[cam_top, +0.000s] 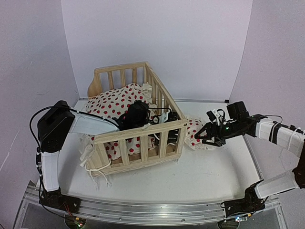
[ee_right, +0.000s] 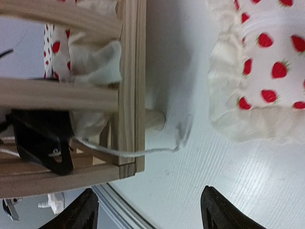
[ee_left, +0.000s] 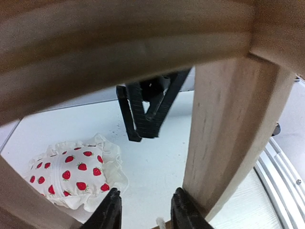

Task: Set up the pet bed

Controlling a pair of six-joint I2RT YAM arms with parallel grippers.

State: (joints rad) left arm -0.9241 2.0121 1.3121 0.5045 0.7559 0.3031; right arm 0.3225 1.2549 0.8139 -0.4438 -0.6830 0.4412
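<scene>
The pet bed (cam_top: 138,135) is a pine frame with slatted rails, standing mid-table with its red-dotted ruffled cushion (cam_top: 116,102) inside. My left arm reaches into the bed; its gripper (cam_top: 171,130) is at the right end rail. In the left wrist view it (ee_left: 147,210) is open, next to a wooden post (ee_left: 228,133), with a white string tip (ee_left: 162,223) loose between the fingers. My right gripper (cam_top: 204,137) is partly open and empty, just right of the bed. In the right wrist view it (ee_right: 151,212) faces the corner post (ee_right: 131,95) and a cushion tie string (ee_right: 128,153) that hangs out.
A small separate red-dotted pillow (cam_top: 194,133) lies on the table between the bed's right end and my right gripper; it also shows in the left wrist view (ee_left: 71,171) and the right wrist view (ee_right: 267,71). White walls enclose the table.
</scene>
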